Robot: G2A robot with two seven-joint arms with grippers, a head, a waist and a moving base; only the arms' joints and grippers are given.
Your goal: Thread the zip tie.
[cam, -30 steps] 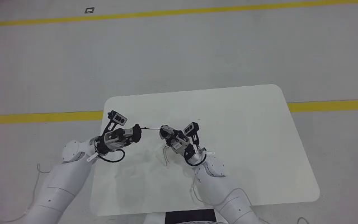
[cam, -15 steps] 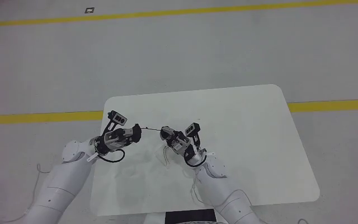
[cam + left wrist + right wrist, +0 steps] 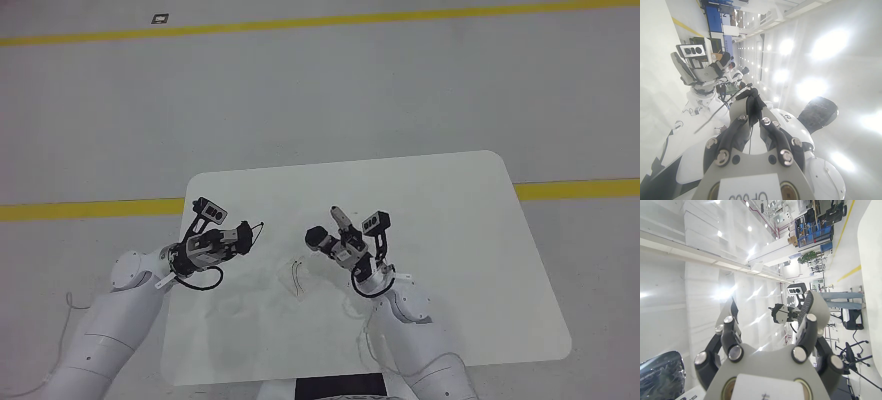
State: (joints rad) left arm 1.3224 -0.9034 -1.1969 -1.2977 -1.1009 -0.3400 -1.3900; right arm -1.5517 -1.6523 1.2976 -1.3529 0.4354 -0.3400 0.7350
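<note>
Left gripper [image 3: 246, 236] pinches the zip tie [image 3: 715, 113]; right gripper [image 3: 323, 227] gapes, facing it.

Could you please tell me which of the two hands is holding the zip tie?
The left hand, shut on the thin black zip tie; the right hand stands open and empty.
</note>
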